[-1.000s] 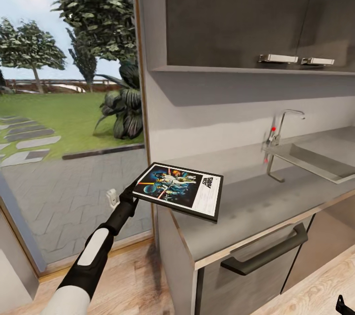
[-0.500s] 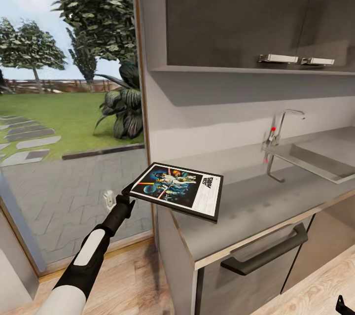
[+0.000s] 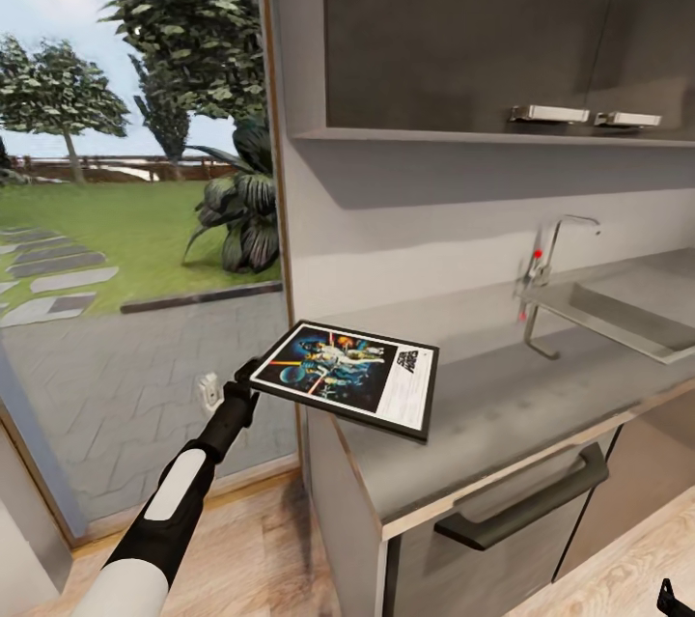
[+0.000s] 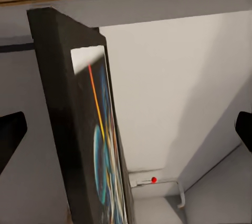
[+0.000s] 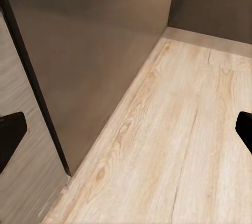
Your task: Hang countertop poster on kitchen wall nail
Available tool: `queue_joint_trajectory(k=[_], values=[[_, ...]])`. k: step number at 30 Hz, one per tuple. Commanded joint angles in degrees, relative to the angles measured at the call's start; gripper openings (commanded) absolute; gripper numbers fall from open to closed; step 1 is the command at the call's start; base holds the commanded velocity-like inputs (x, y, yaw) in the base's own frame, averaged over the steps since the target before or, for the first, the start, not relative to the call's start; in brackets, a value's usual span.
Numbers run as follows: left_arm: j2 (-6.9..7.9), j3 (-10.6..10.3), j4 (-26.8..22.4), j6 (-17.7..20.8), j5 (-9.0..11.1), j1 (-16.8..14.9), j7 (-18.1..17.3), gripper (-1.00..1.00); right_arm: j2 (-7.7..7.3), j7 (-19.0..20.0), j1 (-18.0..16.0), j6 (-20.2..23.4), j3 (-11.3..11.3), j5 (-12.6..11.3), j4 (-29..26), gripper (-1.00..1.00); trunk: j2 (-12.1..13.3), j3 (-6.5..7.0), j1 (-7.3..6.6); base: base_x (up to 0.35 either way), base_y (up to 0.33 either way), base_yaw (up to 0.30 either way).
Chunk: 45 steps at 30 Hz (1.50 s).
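The poster [image 3: 347, 378] lies at the left end of the kitchen tabletop [image 3: 502, 405], with its left corner hanging out past the tabletop's edge. It is tilted, and the overhanging corner looks raised a little. The white title strip faces the sink [image 3: 618, 308] side and the dark blue artwork faces up.

The left claw [image 3: 253, 383] meets the poster at that overhanging corner, reaching in from the window side on its black and white arm [image 3: 179, 496]. In the left wrist view the poster [image 4: 79, 129] stands edge-on between the two dark fingertips [image 4: 10, 140], which sit wide apart at the picture's sides, so the left claw is spread rather than pinching the frame.

A chrome tap [image 3: 550, 255] with red marks stands behind the sink, and dark wall cabinets [image 3: 483, 18] hang above.

The right claw [image 5: 126, 134] hangs low over a pale wooden floor [image 5: 178, 145] beside a brown cabinet side [image 5: 89, 56], with its fingertips spread wide and nothing between them.
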Motion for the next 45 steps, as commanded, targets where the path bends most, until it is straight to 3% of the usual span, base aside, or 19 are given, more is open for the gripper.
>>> queue_joint_trajectory(k=[1,35,36,45], values=[[-0.08,0.2,0.0,0.5,0.6,0.0,-0.1,1.00,0.00,-0.1,0.0,-0.2,0.0,0.0,0.1,1.00,0.0,-0.06,0.02,0.219,0.000,0.000],[-0.04,0.2,1.5,0.0,0.5,0.0,-0.2,1.00,0.00,0.0,0.0,-0.2,0.0,0.0,0.1,1.00,0.0,-0.06,0.02,0.021,0.000,0.000],[-0.04,0.2,1.5,0.0,0.5,0.0,-0.2,-1.00,0.00,-0.1,0.0,-0.2,0.0,0.0,0.1,1.00,0.0,-0.06,0.02,0.000,0.000,0.000],[-0.04,0.2,1.5,0.2,0.4,0.0,-0.2,-1.00,0.00,-0.1,0.0,-0.2,0.0,0.0,0.1,1.00,0.0,-0.06,0.02,0.000,0.000,0.000]])
